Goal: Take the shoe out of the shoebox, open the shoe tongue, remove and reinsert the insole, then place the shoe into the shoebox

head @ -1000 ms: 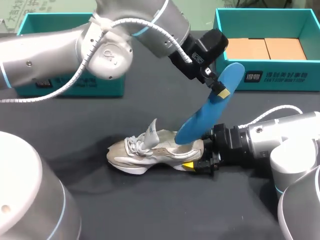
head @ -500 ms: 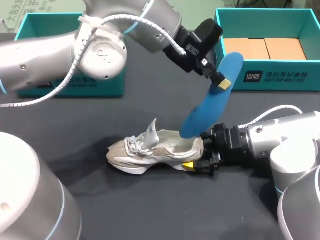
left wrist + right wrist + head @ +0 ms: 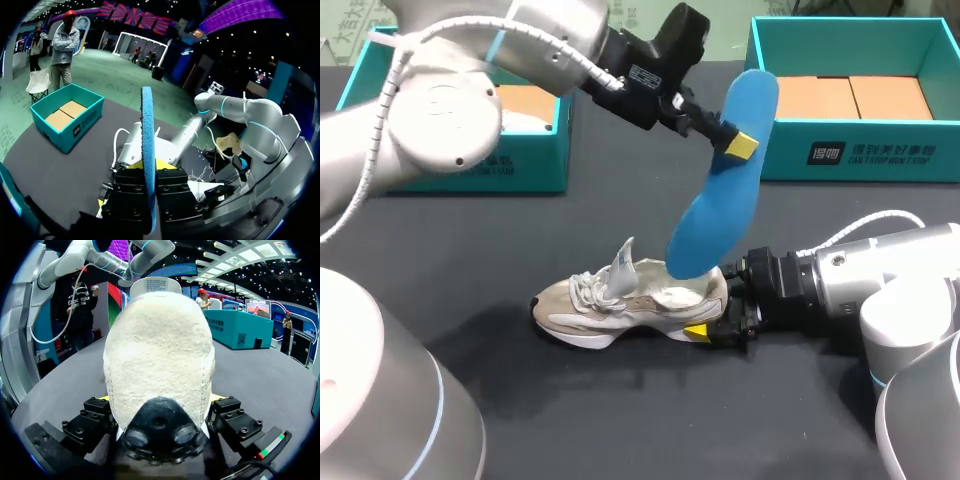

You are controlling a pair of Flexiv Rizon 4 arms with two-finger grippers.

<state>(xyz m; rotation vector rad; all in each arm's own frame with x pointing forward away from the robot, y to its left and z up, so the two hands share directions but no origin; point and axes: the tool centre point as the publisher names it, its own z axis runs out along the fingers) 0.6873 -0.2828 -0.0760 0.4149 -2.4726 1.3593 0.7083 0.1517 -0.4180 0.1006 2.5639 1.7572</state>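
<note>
Shoe: a pale sneaker (image 3: 630,305) lies on its sole on the dark surface (image 3: 570,400), toe toward my left and heel toward my right.
Tongue: the tongue (image 3: 625,262) is pulled up and stands above the shoe's laces (image 3: 588,290).
Insole: the blue insole (image 3: 715,180) is out of the shoe and hangs in the air above its heel half. It is tilted, with its lower end just over the shoe's opening and its upper end raised away from the shoe, toward the far side of the surface.
Left fingers: the left fingers (image 3: 740,145) are above the shoe and clamped on the insole near its upper end. In the left wrist view the insole (image 3: 147,150) stands edge-on between the two yellow tips, pinched from both sides.
Right fingers: the right fingers (image 3: 700,328) are at the shoe's heel, low on the surface. In the right wrist view the heel (image 3: 160,360) fills the gap between them and they press it from both sides.
Shoeboxes: two open teal boxes stand beyond the shoe. The left shoebox (image 3: 460,175) is past its toe end and the right shoebox (image 3: 850,160) is past its heel end, both well apart from it.
</note>
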